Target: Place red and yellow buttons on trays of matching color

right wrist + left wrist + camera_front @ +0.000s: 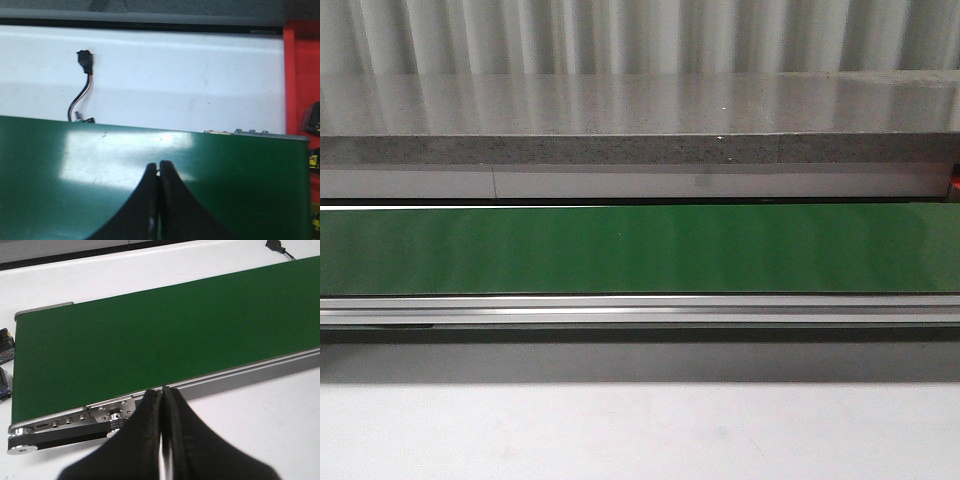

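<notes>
No red or yellow button shows in any view. A red surface point(301, 75) that may be the red tray lies past the end of the green conveyor belt point(240, 190) in the right wrist view; no yellow tray is in view. My right gripper point(158, 165) hangs over the belt, shut with nothing in it. My left gripper point(163, 390) is shut and empty, above the white table beside the belt's point(150, 335) roller end. Neither gripper appears in the front view.
The green belt point(640, 248) runs across the front view with an aluminium rail point(640, 308) in front and a grey stone ledge point(640, 120) behind. A cable with a black plug point(83, 61) lies on the white table. Dark objects point(5, 342) sit by the belt's end.
</notes>
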`<state>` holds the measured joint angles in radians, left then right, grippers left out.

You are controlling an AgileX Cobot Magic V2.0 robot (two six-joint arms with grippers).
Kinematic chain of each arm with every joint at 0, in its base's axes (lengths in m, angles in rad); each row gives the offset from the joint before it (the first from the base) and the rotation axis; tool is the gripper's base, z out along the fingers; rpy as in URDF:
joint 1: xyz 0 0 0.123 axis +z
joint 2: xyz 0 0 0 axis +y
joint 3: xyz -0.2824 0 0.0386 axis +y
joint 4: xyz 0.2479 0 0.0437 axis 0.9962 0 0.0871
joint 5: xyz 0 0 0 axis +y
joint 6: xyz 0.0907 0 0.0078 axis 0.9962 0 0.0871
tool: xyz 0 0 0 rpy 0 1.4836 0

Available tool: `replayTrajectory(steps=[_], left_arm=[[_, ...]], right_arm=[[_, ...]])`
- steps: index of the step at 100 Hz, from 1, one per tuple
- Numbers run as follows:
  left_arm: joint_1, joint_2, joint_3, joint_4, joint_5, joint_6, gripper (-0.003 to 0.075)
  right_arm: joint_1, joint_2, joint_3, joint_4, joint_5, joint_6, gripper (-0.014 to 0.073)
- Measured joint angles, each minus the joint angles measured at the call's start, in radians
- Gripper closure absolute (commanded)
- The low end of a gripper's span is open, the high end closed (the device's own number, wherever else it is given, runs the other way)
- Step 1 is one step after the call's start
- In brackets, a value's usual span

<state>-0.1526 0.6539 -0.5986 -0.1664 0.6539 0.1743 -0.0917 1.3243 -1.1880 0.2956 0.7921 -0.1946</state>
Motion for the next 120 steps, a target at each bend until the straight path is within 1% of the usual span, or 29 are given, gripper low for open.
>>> replayTrajectory(steps=[13, 25, 57, 86, 103, 120], left_arm=[[0.000, 0.000, 0.000, 0.000, 0.000, 0.000, 0.0740], [0.000, 0.000, 0.000, 0.000, 0.000, 0.000, 0.0740], [0.000, 0.000, 0.000, 0.000, 0.000, 0.000, 0.0740], [0.000, 0.000, 0.000, 0.000, -0.034, 0.000, 0.0740], [0.000, 0.000, 0.000, 0.000, -0.041, 0.000, 0.0740], [0.000, 0.019, 0.000, 0.000, -0.045, 0.000, 0.0740]], right_arm=[[0.052, -0.091, 0.064, -0.014, 0.004, 0.000, 0.0652], [0.076, -0.178, 0.139, -0.020, 0.004, 0.000, 0.0652], [0.083, -0.479, 0.375, -0.024, -0.024, 0.000, 0.0652], [0.083, -0.789, 0.558, -0.026, -0.027, 0.000, 0.0652], [0.083, -0.931, 0.619, -0.026, -0.027, 0.000, 0.0652], [0.083, -0.974, 0.628, -0.026, -0.027, 0.000, 0.0652]])
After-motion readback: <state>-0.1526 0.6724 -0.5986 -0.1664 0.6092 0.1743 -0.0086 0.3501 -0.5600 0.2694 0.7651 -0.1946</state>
